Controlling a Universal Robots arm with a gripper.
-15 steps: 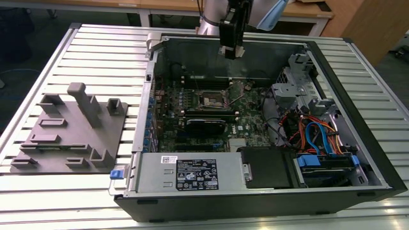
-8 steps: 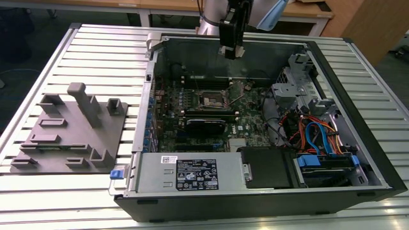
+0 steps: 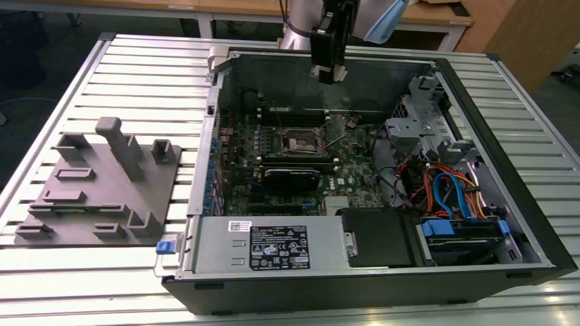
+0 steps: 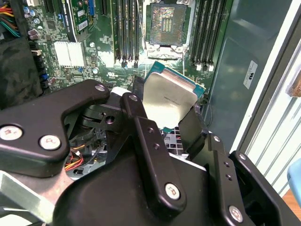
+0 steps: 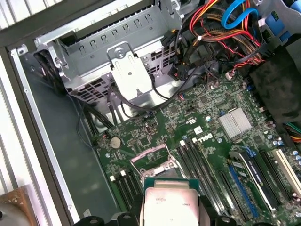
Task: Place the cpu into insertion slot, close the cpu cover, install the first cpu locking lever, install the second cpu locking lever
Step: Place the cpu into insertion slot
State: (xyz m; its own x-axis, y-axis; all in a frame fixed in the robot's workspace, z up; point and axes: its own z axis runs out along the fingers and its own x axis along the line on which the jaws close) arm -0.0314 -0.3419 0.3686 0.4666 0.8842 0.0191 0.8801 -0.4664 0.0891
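The black two-fingered gripper (image 4: 168,123) is pinching the flat, square, silver-topped cpu (image 4: 169,100) between its fingers. It is hanging well apart from the open, dark, silver-rimmed insertion slot (image 4: 167,23) in the green circuit board (image 4: 89,28).

The gripper (image 4: 169,110) is matt black all over, built from thick links with rounded ends. Its fingers (image 4: 141,122) are long flat bars, each with small holes along its length and a silver screw (image 4: 172,190) near its base. A broad black link (image 4: 42,122) carries two round silver bolt heads (image 4: 10,132). In the exterior view the gripper (image 3: 329,76) is a narrow black block with pale tips, joined to the arm (image 3: 295,34), a silver-grey tube with a light blue cap (image 3: 392,19).
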